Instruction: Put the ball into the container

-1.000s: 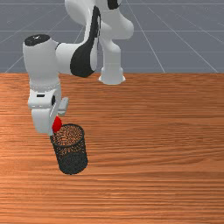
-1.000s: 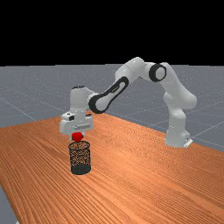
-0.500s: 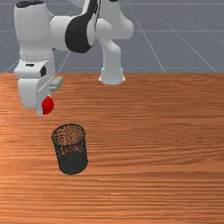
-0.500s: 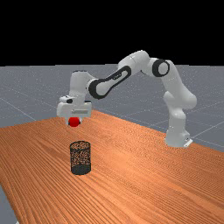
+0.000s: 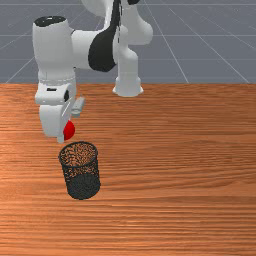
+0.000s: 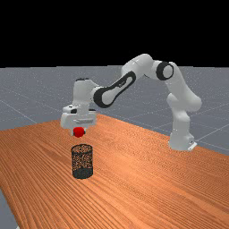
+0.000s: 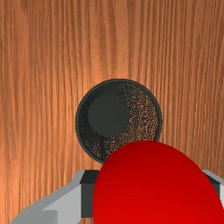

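Table: the orange-brown table [image 5: 190,150] runs out of the front view at left, right and bottom, so those borders are cut off there; its back edge crosses behind the arm's base. In the far view a side edge slants down the left, with grey floor [image 6: 22,89] beyond.
Arm: the white and grey arm [image 6: 115,91] shows whole in the far view; the front view's top cuts off its upper bends.
Container: the dark mesh container [image 5: 82,187] stands upright on the wood, mouth up, toward the front view's left. Wood spreads wide between it and the front view's right border. In the wrist view the ball covers part of its rim.
Gripper: clamped on the ball, above the table; the gripper [image 6: 78,132] has a finger against each of two sides in the wrist view. In the front view the hand hides part of this grip.
Ball: the red ball [image 5: 69,130] is held up off the table, outside the container, with a gap down to the rim in the far view. The wrist view's border cuts it off. Whether it is centred over the mouth is hard to tell.
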Motion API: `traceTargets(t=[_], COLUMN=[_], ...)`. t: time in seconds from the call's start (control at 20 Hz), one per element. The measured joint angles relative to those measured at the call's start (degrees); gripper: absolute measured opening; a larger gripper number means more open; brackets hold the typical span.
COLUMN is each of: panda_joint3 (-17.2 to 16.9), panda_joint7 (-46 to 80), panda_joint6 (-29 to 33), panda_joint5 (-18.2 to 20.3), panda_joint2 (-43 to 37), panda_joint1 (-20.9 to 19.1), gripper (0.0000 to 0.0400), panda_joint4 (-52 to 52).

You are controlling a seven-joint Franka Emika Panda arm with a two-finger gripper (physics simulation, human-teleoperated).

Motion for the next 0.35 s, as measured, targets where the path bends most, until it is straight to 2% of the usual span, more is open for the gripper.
traceTargets(t=[0.15,0.2,0.25,0.35], panda_joint3=[0.2,0.0,0.2,0.2], panda_joint7=[-0.3,-0.1,-0.2,-0.3], panda_joint6=[3.1,4.7,3.4,4.5], panda_joint5=[0.4,0.1,0.3,0.4], panda_joint2=[0.7,0.6,1.2,1.6], panda_joint1=[-0.1,0.1,-0.1,-0.1], gripper=[0.028,0.0332,0.0359,0.0385], panda_joint4=[-1.9,-2.9,-2.0,-2.4])
